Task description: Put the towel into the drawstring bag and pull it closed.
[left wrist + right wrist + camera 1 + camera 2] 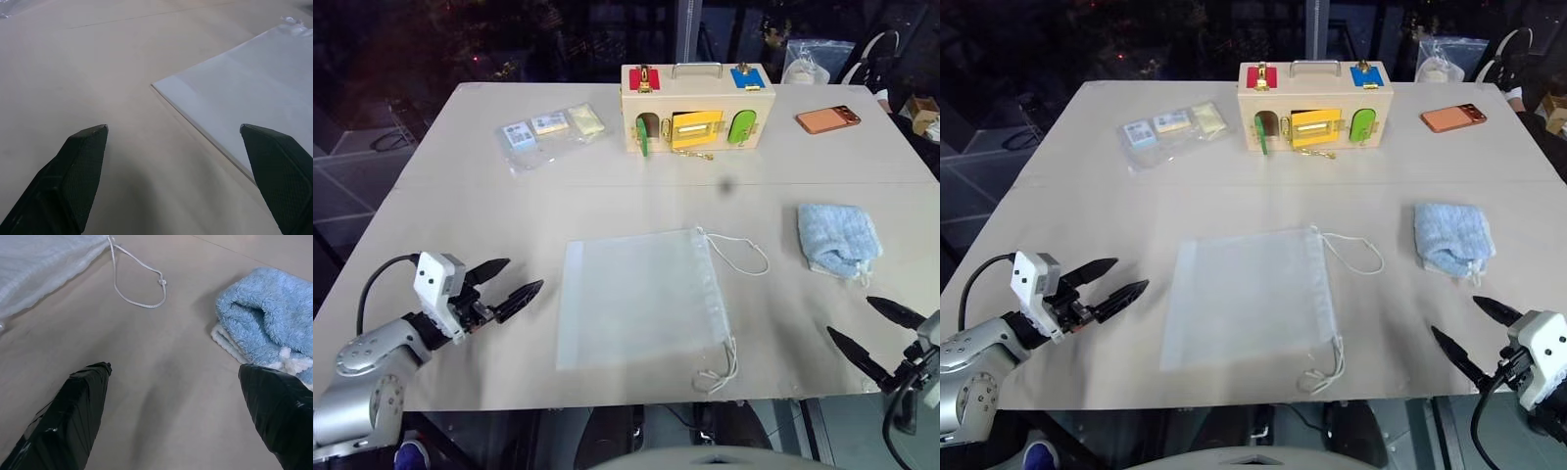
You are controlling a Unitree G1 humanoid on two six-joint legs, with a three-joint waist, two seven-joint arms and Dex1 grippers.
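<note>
Bare table (470,196) surrounds the flat drawstring bag (641,299) at centre. The towel (838,238) lies at three o'clock, well apart, open tabletop between. At twelve o'clock the wooden latch box (697,108) stands upright; card packet (548,132) at eleven, phone (827,118) at one.

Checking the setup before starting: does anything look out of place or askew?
Nothing stands out. The drawstring bag lies flat, its cords loose on the table, and the folded towel sits apart beside it.

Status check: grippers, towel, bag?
Left gripper and right gripper open, empty. Towel outside drawstring bag, bag flat. Nothing between them.
</note>
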